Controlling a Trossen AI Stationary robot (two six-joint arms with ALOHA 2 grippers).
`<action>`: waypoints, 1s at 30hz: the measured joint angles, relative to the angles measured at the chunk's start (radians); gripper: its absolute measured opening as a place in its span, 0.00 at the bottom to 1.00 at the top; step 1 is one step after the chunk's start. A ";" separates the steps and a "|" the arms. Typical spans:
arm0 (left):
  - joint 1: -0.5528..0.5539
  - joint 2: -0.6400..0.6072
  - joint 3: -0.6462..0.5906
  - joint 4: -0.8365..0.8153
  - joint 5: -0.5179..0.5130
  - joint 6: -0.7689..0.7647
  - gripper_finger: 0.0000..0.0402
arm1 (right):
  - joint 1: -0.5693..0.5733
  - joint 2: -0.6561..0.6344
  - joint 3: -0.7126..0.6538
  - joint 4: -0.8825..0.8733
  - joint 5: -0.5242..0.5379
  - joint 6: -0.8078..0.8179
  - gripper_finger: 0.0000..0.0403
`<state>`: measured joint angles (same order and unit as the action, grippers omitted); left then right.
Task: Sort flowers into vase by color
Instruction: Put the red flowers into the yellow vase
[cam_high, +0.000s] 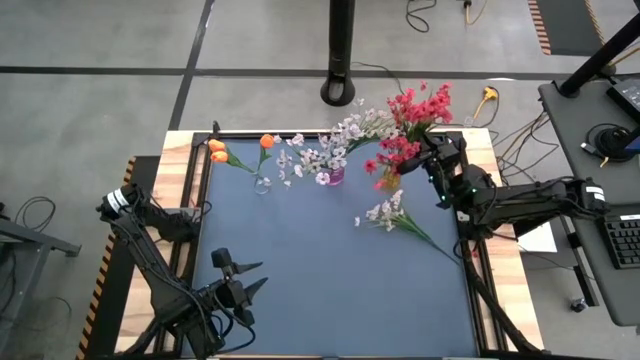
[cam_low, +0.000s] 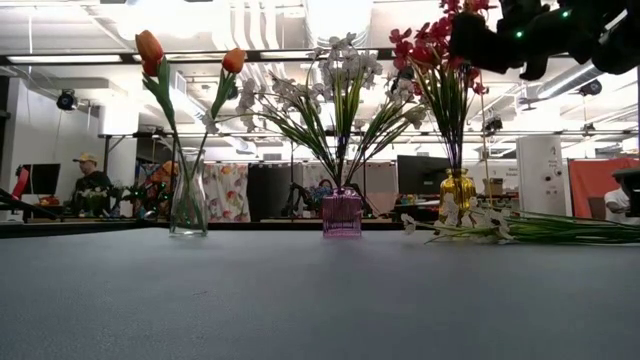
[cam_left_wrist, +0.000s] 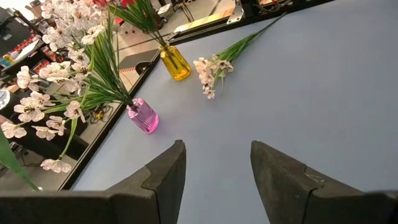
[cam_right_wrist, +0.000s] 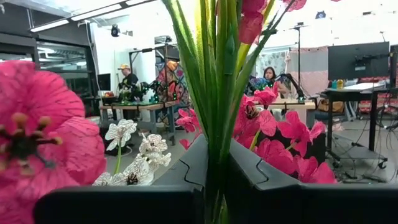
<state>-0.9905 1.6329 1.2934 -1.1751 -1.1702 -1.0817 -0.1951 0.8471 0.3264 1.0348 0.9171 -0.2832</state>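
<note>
You're in large open robotics lab or workshop. Exposed ducts and strip lights on ceiling, grey concrete floor with taped lines and loose cables. Work table sits on framed rig, black post behind it. Beyond: benches, monitors, orange curtain, seated people at desks. Keyboard on side desk at your right.

Right gripper raised high at the table's far right corner, wrist aimed leftward, fingers pinched on green stems. Left gripper parked well above the table at the near left edge, fingers spread apart, holding nothing.
</note>
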 joint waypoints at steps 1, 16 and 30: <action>0.000 0.000 0.000 0.000 0.000 0.000 0.41 | 0.000 0.000 0.000 -0.006 0.000 0.006 0.08; 0.000 0.000 0.000 0.000 0.000 0.000 0.41 | 0.001 0.000 0.000 -0.044 0.037 0.030 0.21; 0.000 0.000 0.000 0.001 0.000 0.000 0.41 | 0.001 -0.001 0.000 -0.096 0.037 0.065 0.32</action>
<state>-0.9909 1.6329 1.2934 -1.1738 -1.1702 -1.0817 -0.1940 0.8462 0.3260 0.9389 0.9543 -0.2186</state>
